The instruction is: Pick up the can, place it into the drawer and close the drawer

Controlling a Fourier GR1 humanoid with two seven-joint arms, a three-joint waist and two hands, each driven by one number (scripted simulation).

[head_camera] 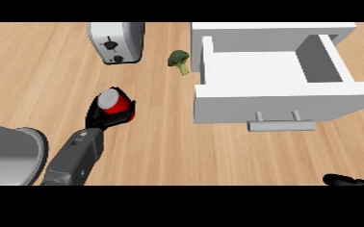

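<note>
A red can (113, 102) with a silver top stands on the wooden counter, left of centre. My left hand (105, 117) has come up from the lower left, and its fingers and thumb are curled round the can's lower part. The white drawer (270, 103) stands pulled open at the right, its inside bare, with a grey bar handle (279, 124) on its front. Only the tips of my right hand (343, 179) show at the lower right corner.
A silver toaster (116, 41) stands at the back left. A piece of broccoli (179, 60) lies between the toaster and the drawer. A grey round pot or lid (18, 155) sits at the lower left edge, beside my left forearm.
</note>
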